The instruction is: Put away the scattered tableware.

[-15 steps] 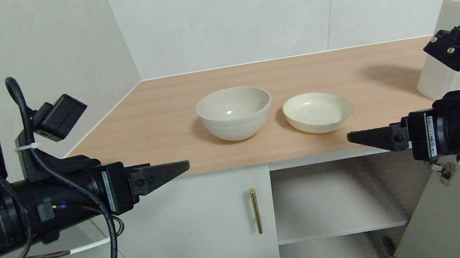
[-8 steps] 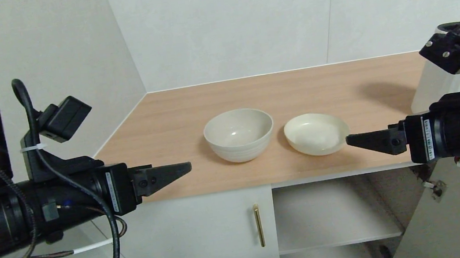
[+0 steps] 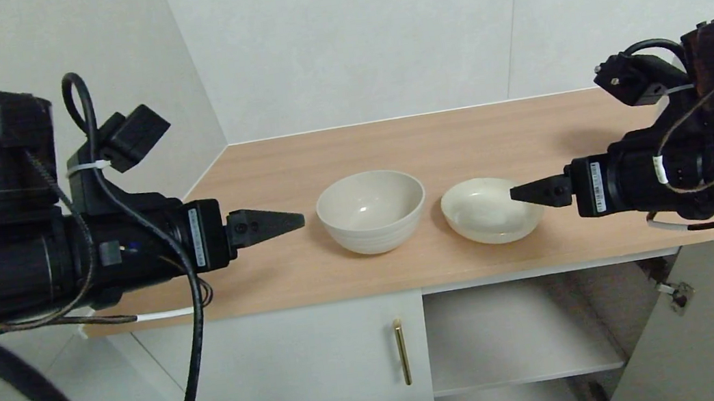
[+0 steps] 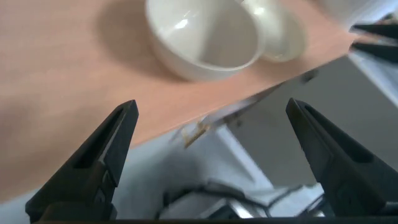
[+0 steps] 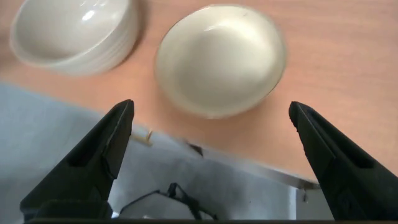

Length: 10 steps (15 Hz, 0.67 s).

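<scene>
A deep off-white bowl (image 3: pixel 372 211) stands on the wooden counter (image 3: pixel 390 141), with a shallow cream dish (image 3: pixel 480 215) close to its right. My left gripper (image 3: pixel 294 221) hovers at counter height just left of the deep bowl, pointing at it. In the left wrist view the gripper (image 4: pixel 214 149) is open, with the bowl (image 4: pixel 205 37) ahead of it. My right gripper (image 3: pixel 518 194) points at the shallow dish from the right, its tip overlapping the dish's right rim. The right wrist view shows that gripper (image 5: pixel 211 155) open, the dish (image 5: pixel 221 59) ahead and the deep bowl (image 5: pixel 71 31) beside it.
Below the counter the left cabinet door (image 3: pixel 324 370) is shut, with a brass handle (image 3: pixel 400 352). The right compartment stands open with a white shelf (image 3: pixel 522 358), its door (image 3: pixel 711 326) swung out to the right. White walls close the counter at the back and left.
The head camera shifted at first. Both arms have since edged inward, the left toward the deep bowl, the right up to the shallow dish.
</scene>
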Tool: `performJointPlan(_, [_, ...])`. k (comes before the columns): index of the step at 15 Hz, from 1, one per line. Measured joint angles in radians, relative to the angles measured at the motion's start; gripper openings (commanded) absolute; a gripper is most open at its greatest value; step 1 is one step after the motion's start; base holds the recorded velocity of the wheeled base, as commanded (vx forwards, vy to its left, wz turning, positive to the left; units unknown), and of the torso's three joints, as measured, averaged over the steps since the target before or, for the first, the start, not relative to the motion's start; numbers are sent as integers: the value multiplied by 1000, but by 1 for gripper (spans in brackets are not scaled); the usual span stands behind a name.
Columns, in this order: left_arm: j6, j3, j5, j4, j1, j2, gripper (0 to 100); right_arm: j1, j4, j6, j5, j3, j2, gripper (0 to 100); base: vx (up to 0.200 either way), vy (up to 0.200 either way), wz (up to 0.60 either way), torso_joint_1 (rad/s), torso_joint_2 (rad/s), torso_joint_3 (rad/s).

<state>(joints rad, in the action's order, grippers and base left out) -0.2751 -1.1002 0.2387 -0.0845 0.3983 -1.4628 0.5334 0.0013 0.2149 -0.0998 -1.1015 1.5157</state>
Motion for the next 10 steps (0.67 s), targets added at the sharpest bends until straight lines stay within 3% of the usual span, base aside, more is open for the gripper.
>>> performJointPlan(1, [-8,-38,-3,-59,-7,-26,100,-11,0,1,0,-19,21,100,0,0,0,0,0,0])
performJointPlan(3, [-83,-97,-28,-79,-16,-78,100,-33,-8,7,-3,-56,84,100,0,0,0,0,0,0])
performJointPlan(5, [-158,-137,-122,-79,-4,-123,100,-46,-23,34,-4,-79,122,100,0,0,0,0,0,0])
performJointPlan(6, [-184,-157,-183,-73,10,-149,100,-47,-23,46,-4,-83,130,100,0,0,0,0,0,0])
performJointPlan(10, [-268,-174,-321,59,82,-241,100,-45,-23,50,-23,-82,143,100,0,0,0,0,0,0])
